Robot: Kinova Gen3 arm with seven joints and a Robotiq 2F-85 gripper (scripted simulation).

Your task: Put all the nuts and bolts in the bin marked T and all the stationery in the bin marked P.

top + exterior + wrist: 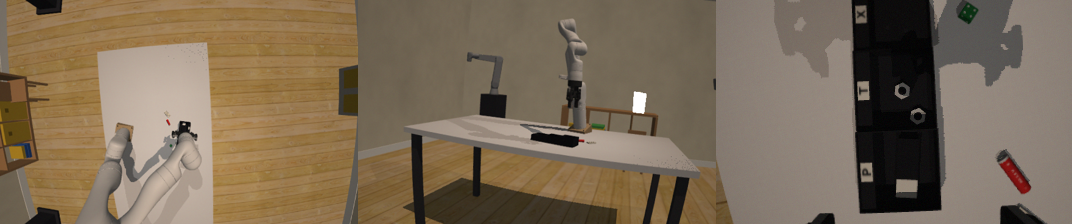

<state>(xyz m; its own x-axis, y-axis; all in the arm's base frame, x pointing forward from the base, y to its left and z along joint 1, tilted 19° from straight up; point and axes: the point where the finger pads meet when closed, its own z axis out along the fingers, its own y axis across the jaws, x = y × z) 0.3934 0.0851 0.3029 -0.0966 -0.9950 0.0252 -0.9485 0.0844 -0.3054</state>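
In the wrist view a black row of three bins lies below me, marked X (861, 15), T (863, 91) and P (866, 172). Two grey nuts (902, 91) (918, 115) lie in bin T. A small pale block (907, 188) lies in bin P. A red marker-like stick (1013, 173) lies on the table to the right of bin P. A green die (968, 12) lies right of bin X. My gripper (923, 220) is open and empty, high above bin P; only its fingertips show at the bottom edge. It also shows in the exterior view (573, 103), above the bins (555, 140).
A small pale patterned object (167, 114) lies on the table beyond the red stick (168, 122). The arm's wooden base plate (124, 130) stands at the table's left edge. A second arm on a black pedestal (493, 105) stands behind the table.
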